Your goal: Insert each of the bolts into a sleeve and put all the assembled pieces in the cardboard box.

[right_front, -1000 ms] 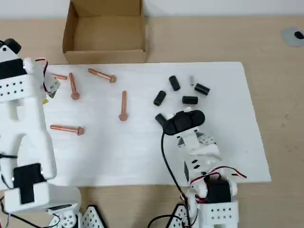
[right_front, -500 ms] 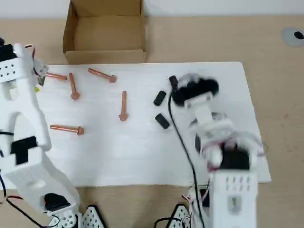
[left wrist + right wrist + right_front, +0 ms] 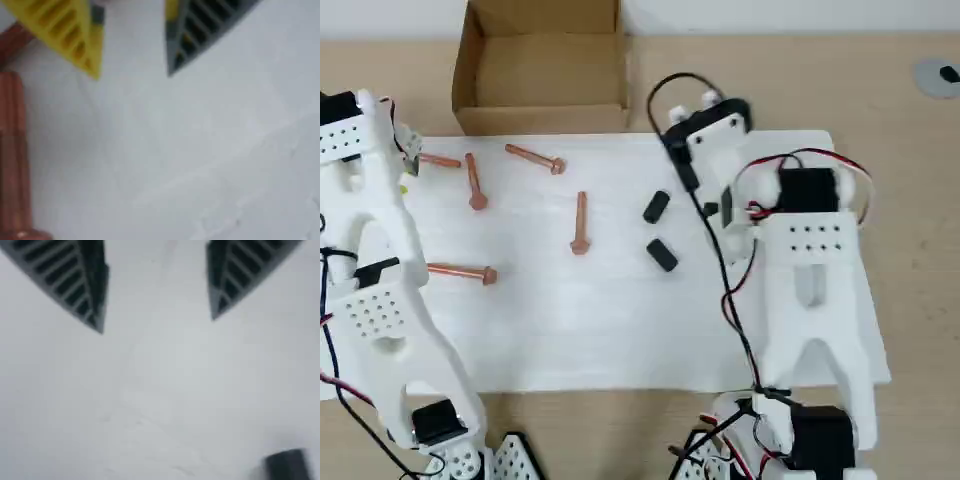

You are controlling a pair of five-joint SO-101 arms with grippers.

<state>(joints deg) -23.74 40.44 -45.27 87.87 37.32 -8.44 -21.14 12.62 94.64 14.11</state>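
Several copper bolts lie on the left half of the white board [image 3: 570, 320], among them one at the middle [image 3: 580, 222] and one nearer the front [image 3: 460, 271]. Two black sleeves [image 3: 656, 207] [image 3: 662, 253] lie right of centre; others are hidden under the right arm [image 3: 800, 240]. My left gripper [image 3: 131, 75] hangs open just above the board, a bolt [image 3: 12, 160] beside its yellow finger [image 3: 65, 30]. My right gripper [image 3: 155, 325] is open over bare board, with a sleeve [image 3: 285, 462] off to one side. Nothing sits between either pair of fingers.
The cardboard box [image 3: 545, 65] stands open behind the board's back left corner. The left arm [image 3: 370, 250] stretches along the board's left edge. A black cable [image 3: 725, 290] trails along the right arm. Wooden tabletop surrounds the board.
The right arm swung from just right of the board's middle to its back edge, over the sleeves, leaving one sleeve lying where its gripper had been. The left arm stretched out and shifted slightly.
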